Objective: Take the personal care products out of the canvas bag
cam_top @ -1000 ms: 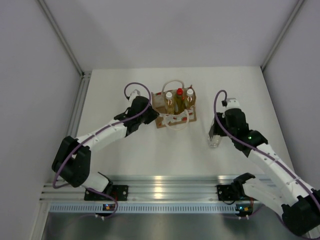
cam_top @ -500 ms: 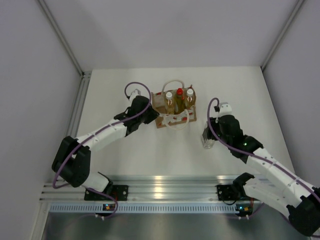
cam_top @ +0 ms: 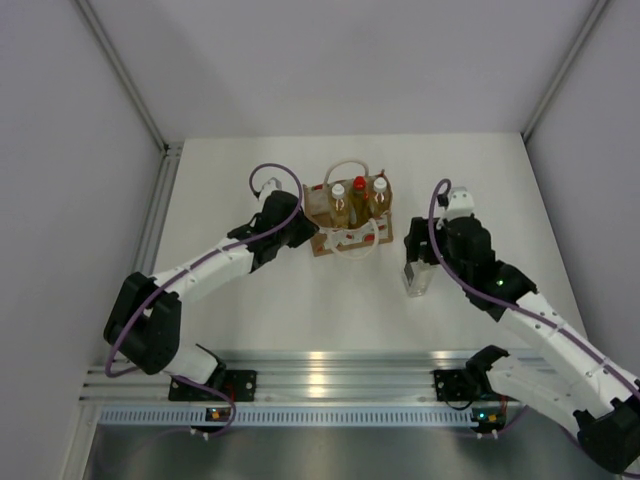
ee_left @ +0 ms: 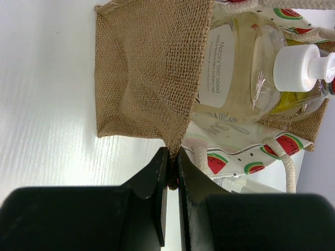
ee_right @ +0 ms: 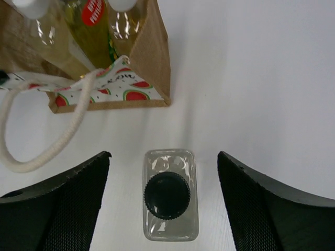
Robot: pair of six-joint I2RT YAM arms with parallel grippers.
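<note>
- Lets go on the right: right gripper [ee_right: 163, 157] spread wide, no longer clenched as a second ago.
- Leaves the clear bottle [ee_right: 170, 194] standing upright on the table [cam_top: 250, 300], dark cap up, between the open fingers and touching neither, as far as the wrist view tells.
- Sets it a touch further from the table's right edge than a second ago, near the canvas bag [cam_top: 350, 240] but apart from it, on the side toward that right edge.
- Counts, by the look of it, as one product out and parked.
- Holds firm on the left: left gripper [ee_left: 171, 162] clenched on the burlap side wall of the bag, same pinch as a second ago.
- Keeps the bag steady and unmoved, mid-table toward the far edge.
- Still shows three inside: first amber bottle [cam_top: 339, 208], yellow bottle [cam_top: 359, 200] with its red cap, second amber bottle [cam_top: 379, 200], both amber ones white-capped.
- Probably calls next for a straight lift clear of the clear bottle, then back to the bag.
- Risks a knock if the open fingers swing sideways while straddling it.
</note>
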